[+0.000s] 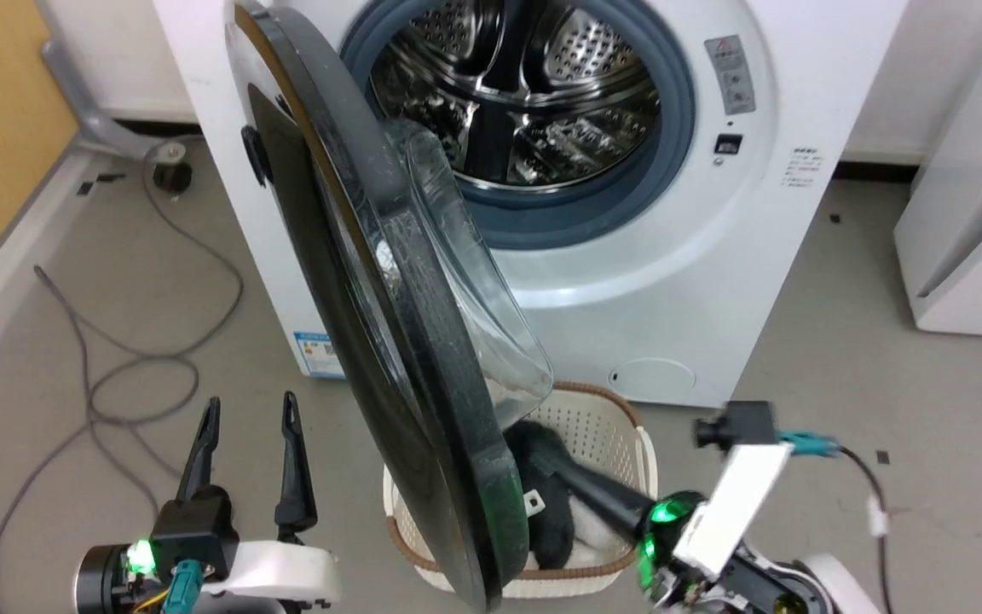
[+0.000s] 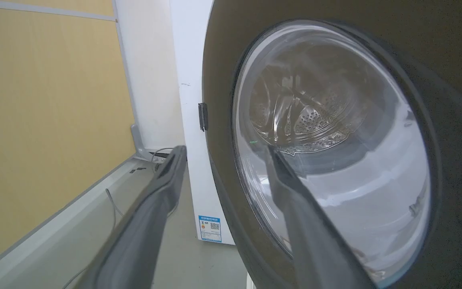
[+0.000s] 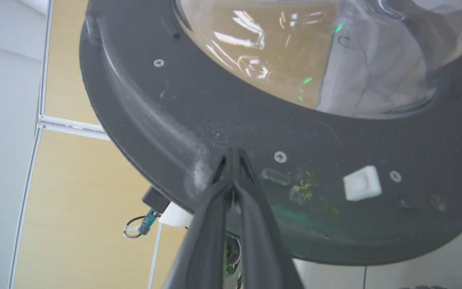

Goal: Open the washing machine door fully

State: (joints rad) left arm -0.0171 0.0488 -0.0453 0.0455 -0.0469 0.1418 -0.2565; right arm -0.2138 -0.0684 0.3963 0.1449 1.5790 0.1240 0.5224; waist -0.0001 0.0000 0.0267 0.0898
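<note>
A white laundry basket (image 1: 606, 431) with dark laundry is seen on the floor (image 1: 840, 384), under the lower edge of the washing machine door (image 1: 389, 341). The door is swung partly out from the washing machine (image 1: 670, 281), hinged at the left, with the drum exposed. Loose cables (image 1: 116, 375) are strewn at the left, and a white appliance (image 1: 968, 239) stands at the right. The left jaws are spread and empty beside the door's outer face, apart from it. The right jaws are pressed shut, tips set against the door's inner rim above the basket
</note>
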